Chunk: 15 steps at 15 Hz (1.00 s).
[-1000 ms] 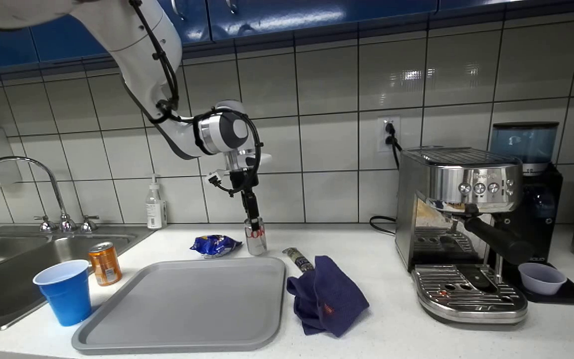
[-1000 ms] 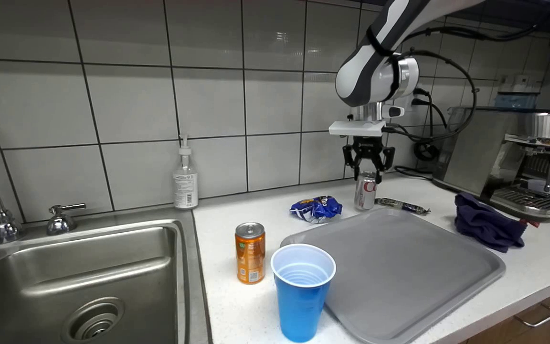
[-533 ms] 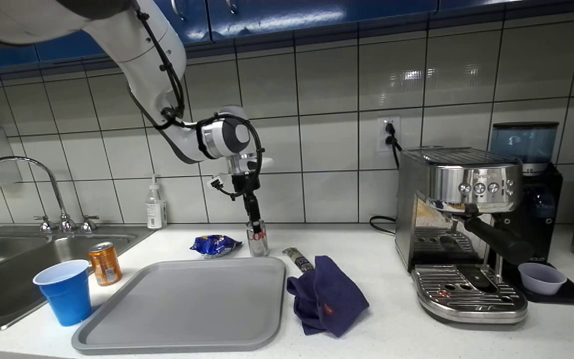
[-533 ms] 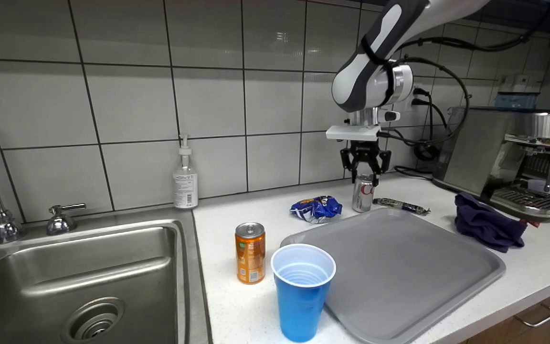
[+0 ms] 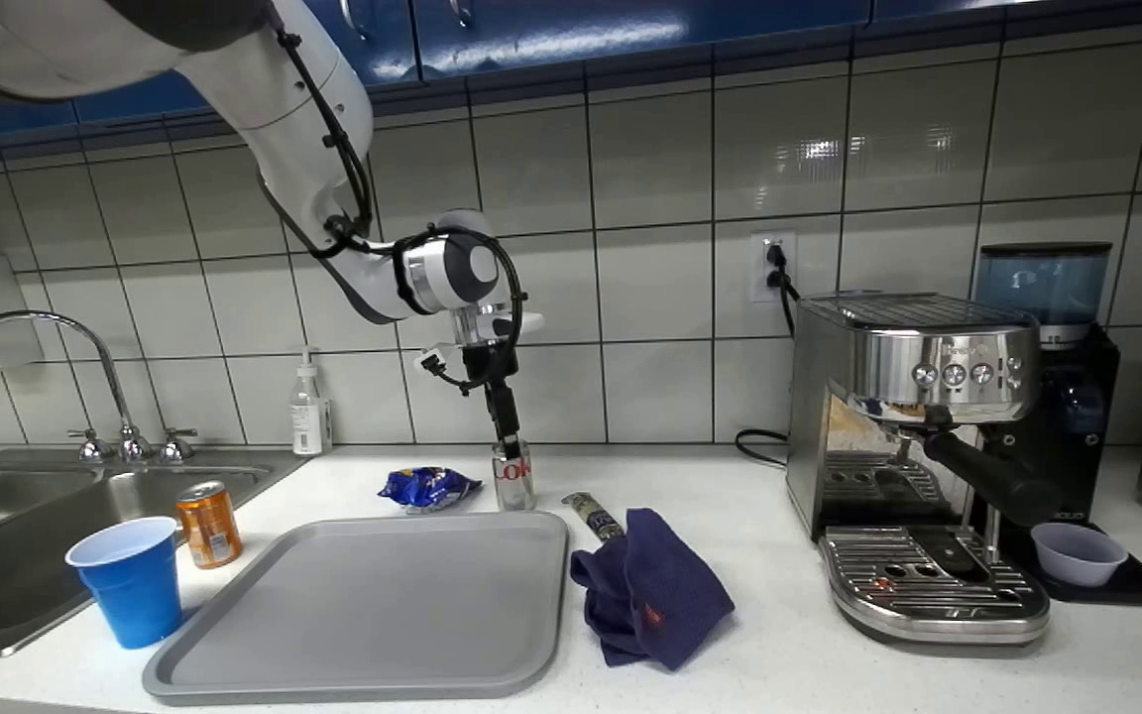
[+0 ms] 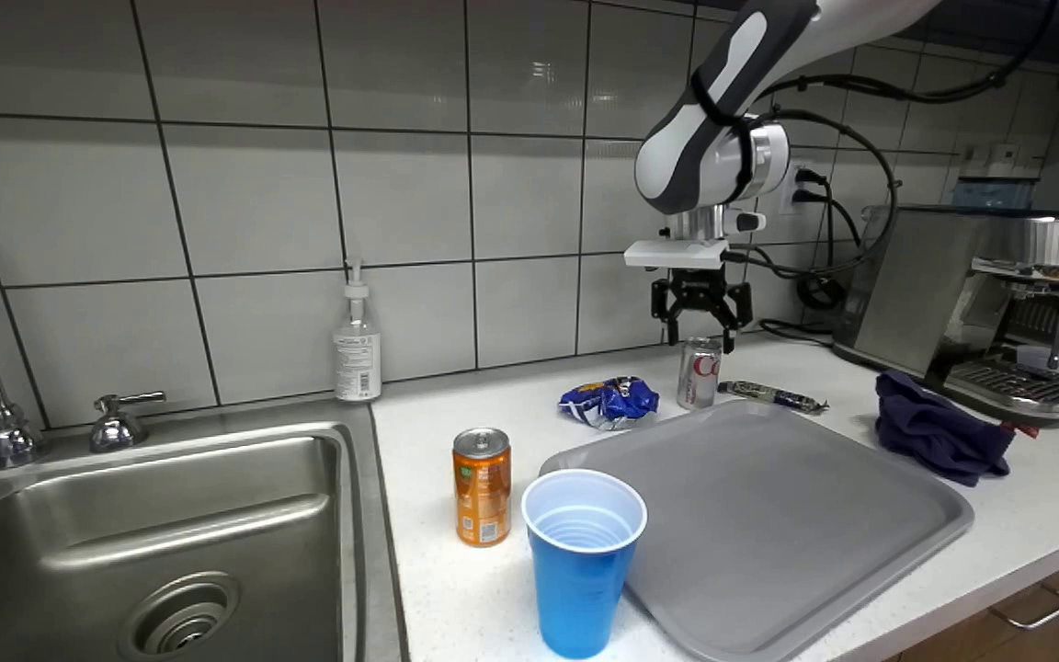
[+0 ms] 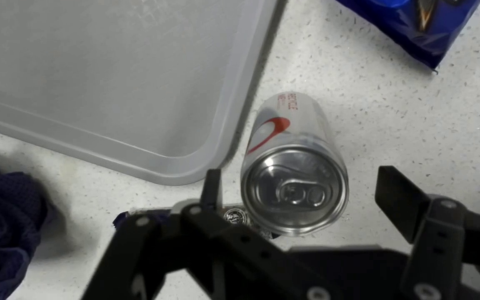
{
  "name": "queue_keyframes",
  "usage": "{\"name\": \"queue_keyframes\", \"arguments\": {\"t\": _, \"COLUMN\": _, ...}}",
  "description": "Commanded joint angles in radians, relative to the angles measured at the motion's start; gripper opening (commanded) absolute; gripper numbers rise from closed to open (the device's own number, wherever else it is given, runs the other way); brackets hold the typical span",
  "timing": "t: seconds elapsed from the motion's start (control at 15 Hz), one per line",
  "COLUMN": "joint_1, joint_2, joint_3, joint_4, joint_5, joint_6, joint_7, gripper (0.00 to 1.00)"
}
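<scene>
Spread wider than half a second ago, the fingers (image 7: pixel 396 200) of the robot's hand (image 6: pixel 700 346) stand parted on either side of the top of a silver can (image 7: pixel 296 160), a gap visible to us on each side. Upright on the tabletop (image 5: pixel 769 645), the can stands just beyond the far edge of a gray tray (image 5: pixel 363 605), toward its right end, between a blue packet (image 5: pixel 429 488) at left and a wrapped bar (image 6: pixel 773 396) at right. Farther left, near the sink (image 6: pixel 189 478), we see an upright orange can (image 6: pixel 482 487) and a blue cup (image 6: pixel 582 588) whose ribbed white inside shows in an exterior view. At right, a small pale cup (image 5: pixel 1079 557) sits on the black base of a grinder (image 5: pixel 1077 397). Only the wrist view gives us a clear look at the silver can's pull tab (image 7: pixel 304 192); the sink's drain (image 6: pixel 182 618) appears in an exterior view alone.
</scene>
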Motion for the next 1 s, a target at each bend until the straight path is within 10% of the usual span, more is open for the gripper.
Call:
{"name": "queue_keyframes", "arguments": {"t": 0.0, "joint_1": 0.011, "joint_2": 0.009, "joint_3": -0.009, "joint_4": 0.039, "joint_5": 0.014, "joint_6": -0.046, "joint_7": 0.015, "gripper": 1.00}}
{"name": "queue_keyframes", "arguments": {"t": 0.93, "joint_1": 0.027, "joint_2": -0.071, "joint_3": -0.002, "joint_4": -0.045, "joint_5": 0.009, "joint_6": -0.023, "joint_7": 0.003, "gripper": 1.00}}
